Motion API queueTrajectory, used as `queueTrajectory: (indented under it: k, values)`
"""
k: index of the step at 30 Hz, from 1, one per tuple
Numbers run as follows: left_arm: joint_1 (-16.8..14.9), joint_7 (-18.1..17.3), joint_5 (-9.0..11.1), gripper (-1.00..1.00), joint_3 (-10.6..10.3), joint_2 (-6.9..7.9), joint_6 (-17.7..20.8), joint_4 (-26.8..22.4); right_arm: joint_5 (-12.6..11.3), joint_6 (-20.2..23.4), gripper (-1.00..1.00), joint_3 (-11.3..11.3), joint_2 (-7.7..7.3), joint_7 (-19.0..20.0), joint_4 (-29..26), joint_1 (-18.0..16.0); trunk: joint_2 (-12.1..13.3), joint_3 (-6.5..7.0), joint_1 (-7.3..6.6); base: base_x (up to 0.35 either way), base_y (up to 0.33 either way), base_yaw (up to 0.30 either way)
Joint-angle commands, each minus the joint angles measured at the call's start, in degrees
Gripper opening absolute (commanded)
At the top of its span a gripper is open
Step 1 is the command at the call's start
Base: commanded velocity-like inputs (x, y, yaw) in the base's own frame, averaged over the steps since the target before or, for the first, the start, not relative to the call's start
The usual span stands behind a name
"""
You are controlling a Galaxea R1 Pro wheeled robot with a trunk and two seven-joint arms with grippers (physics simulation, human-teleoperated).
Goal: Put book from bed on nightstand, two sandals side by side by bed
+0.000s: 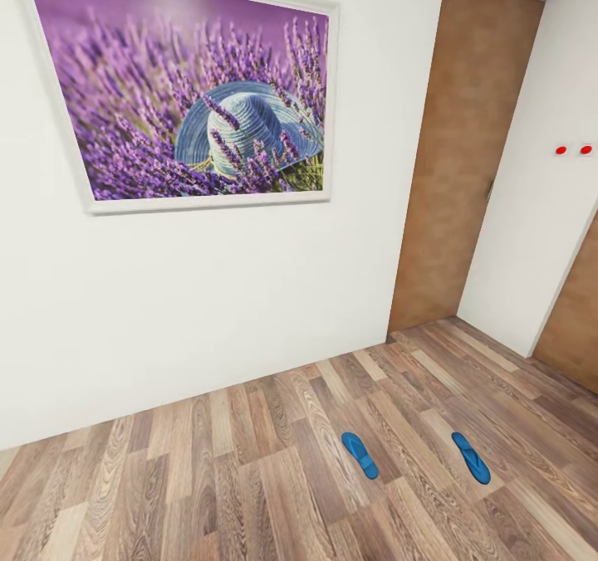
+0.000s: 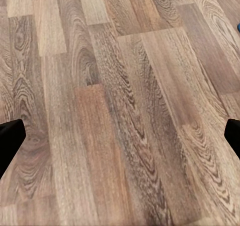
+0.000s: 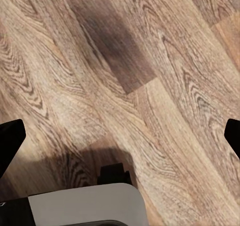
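The wood-plank floor (image 1: 208,478) runs to a white wall (image 1: 208,295); two blue sandals (image 1: 360,455) lie apart, lower right. Both grippers (image 2: 120,136) hang spread wide, empty. Roll closer, squaring up before reaching down.

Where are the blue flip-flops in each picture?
Head view: left sandal and right sandal lie apart, lower right.
Left wrist view: a blue sliver at the edge, perhaps a sandal.
Right wrist view: planks and a grey robot part.
Shared landmark: the wood-plank floor.
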Motion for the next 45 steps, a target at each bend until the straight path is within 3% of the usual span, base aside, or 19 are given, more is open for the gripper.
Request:
queueTrajectory:
  k: [1,38,45]
  values:
    - [0.0,-0.1,0.4,1.00,0.1,-0.02,-0.1,0.0,-0.3,-0.2,1.00,0.0,0.01,0.0,0.0,0.0,0.0,-0.05,0.00,0.000,0.000,0.000]
    - [0.0,-0.1,0.4,1.00,0.1,-0.01,0.0,0.0,-0.3,-1.4,1.00,0.0,0.01,0.0,0.1,0.0,0.0,-0.05,0.00,0.030,0.033,0.001]
    - [0.0,-0.1,0.4,1.00,0.1,-0.02,0.0,0.0,-0.3,-1.4,1.00,0.0,0.00,0.0,0.1,0.0,0.0,-0.05,0.00,0.001,0.001,0.186]
